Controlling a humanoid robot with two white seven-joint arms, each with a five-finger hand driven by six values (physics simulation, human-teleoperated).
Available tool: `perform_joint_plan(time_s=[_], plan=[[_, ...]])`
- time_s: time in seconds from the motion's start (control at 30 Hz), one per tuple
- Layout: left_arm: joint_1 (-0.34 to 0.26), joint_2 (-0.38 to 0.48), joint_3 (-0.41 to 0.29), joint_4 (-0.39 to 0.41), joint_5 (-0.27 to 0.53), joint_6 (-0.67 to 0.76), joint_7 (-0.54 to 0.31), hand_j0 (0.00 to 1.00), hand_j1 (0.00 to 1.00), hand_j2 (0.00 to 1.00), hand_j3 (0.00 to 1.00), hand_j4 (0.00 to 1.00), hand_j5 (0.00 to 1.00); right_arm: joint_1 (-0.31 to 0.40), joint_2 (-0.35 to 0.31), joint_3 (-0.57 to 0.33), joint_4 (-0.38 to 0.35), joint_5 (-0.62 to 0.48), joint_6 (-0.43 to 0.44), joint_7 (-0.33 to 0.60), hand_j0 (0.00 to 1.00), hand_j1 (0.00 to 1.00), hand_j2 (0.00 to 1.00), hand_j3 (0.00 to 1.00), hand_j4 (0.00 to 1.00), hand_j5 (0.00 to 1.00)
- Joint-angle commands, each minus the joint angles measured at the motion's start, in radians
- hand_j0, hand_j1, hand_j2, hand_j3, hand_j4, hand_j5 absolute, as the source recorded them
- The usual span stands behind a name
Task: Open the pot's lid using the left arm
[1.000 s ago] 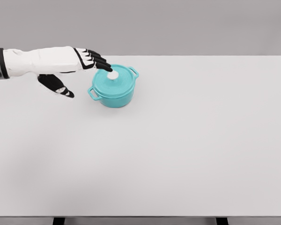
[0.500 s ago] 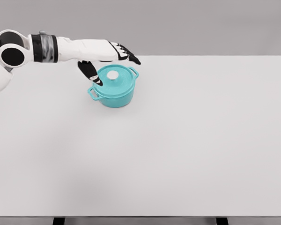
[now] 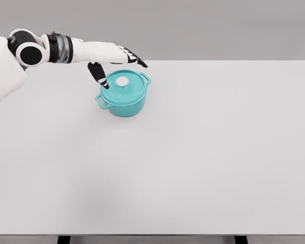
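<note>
You're facing a wide white table (image 3: 203, 162) under soft, even light, a plain grey wall (image 3: 218, 28) behind it, dark legs (image 3: 64, 239) showing below its front edge.

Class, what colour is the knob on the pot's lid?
White, on a teal lid; the knob shows in the head view.

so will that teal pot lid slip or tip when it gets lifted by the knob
The round teal lid looks rigid, so it probably lifts in one piece. Its small white knob is smooth and low, so the left robot hand could slip on it. The squat teal pot with side handles sits flat on the white table, so tipping seems unlikely.
</note>
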Motion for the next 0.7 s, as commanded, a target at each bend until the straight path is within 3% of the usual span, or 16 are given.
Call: perform_joint_plan(time_s=[0.0,0.57,0.67], plan=[[0.000,-0.024,0.002,0.042,-0.018,0.003,0.000,1.00,1.00,1.00,1.00,1.00,1.00,0.000,0.000,0.000,0.000,0.000,0.000,0.000,1.00,1.00,1.00,1.00,1.00,1.00],[-0.014,-0.040,0.000,0.085,-0.021,0.003,0.000,0.99,0.99,0.99,0.99,0.99,0.99,0.000,0.000,0.000,0.000,0.000,0.000,0.000,1.00,1.00,1.00,1.00,1.00,1.00],[-0.014,-0.062,0.000,0.131,-0.024,0.003,0.000,0.98,0.98,0.98,0.98,0.98,0.98,0.000,0.000,0.000,0.000,0.000,0.000,0.000,1.00,1.00,1.00,1.00,1.00,1.00]])
